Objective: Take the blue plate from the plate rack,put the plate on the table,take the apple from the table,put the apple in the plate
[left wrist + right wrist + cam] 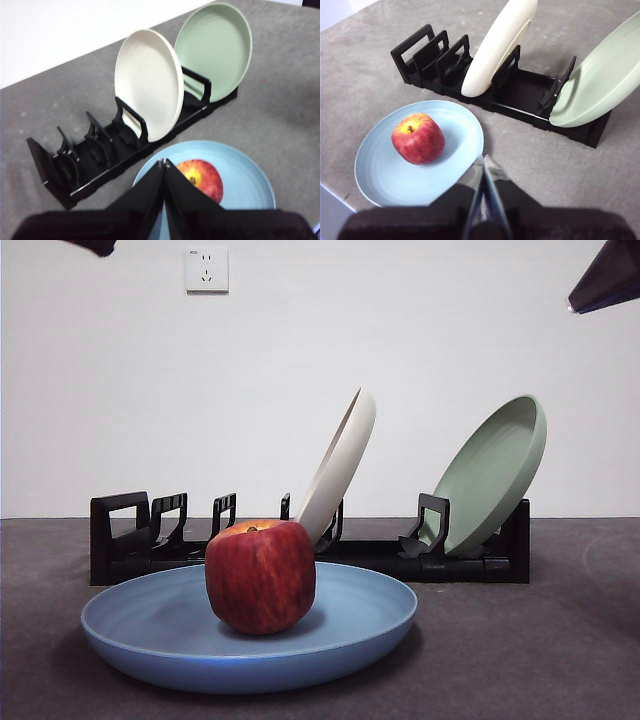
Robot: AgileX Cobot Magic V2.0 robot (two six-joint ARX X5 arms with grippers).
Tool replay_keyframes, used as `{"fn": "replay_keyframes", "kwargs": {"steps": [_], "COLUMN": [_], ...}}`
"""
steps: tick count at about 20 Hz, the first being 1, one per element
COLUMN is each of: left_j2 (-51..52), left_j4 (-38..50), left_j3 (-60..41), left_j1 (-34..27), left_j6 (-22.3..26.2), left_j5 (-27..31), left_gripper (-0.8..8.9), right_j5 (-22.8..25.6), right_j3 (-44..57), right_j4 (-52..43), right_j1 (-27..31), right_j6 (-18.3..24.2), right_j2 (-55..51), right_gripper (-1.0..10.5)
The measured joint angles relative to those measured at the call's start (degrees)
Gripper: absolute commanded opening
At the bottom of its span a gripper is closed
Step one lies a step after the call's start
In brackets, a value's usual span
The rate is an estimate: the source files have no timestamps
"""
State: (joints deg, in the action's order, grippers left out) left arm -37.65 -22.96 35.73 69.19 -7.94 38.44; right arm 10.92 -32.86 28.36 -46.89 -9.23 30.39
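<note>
The blue plate (150, 635) is seen flat on the grey surface (540, 640), apple (261, 576) inside; white wall behind; both grippers' fingers pressed together, raised.

Both arms raised, clear of the work area. Left gripper (164, 162) jaws pressed together, tips touching. Right gripper (484, 159) jaws likewise closed. Front view shows only black tips at the top corners.
</note>
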Motion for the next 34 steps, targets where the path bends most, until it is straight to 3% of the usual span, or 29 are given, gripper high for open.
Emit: {"fn": "replay_keyframes", "kwargs": {"steps": [4,11,15,18,24,34], "left_j2": [6.3,16.9,23.5,27.5,32.5,37.4], "left_j4": [-0.2,3.0,12.2,14.6,14.4,12.2], "left_j3": [0.0,-3.6,-15.2,-23.5,-31.8,-34.7], "left_j1": [-6.5,-38.9,-54.2,-61.5,-67.2,-68.4], "left_j6": [0.0,0.0,0.0,0.0,0.3,1.3], "left_j5": [-3.4,-24.3,-29.2,-31.8,-34.2,-35.0], "left_gripper": [-0.03,-0.03,-0.03,-0.03,-0.03,-0.03], "right_j5": [0.0,0.0,0.0,0.0,0.0,0.0], "right_j3": [0.0,0.0,0.0,0.0,0.0,0.0], "right_j4": [0.4,0.9,0.9,0.9,0.9,0.9], "right_j1": [0.0,0.0,0.0,0.0,0.0,0.0], "right_j6": [0.0,0.0,0.0,0.0,0.0,0.0], "right_j2": [0.0,0.0,0.0,0.0,0.0,0.0], "right_gripper": [-0.1,-0.1,-0.1,-0.1,-0.1,-0.1]}}
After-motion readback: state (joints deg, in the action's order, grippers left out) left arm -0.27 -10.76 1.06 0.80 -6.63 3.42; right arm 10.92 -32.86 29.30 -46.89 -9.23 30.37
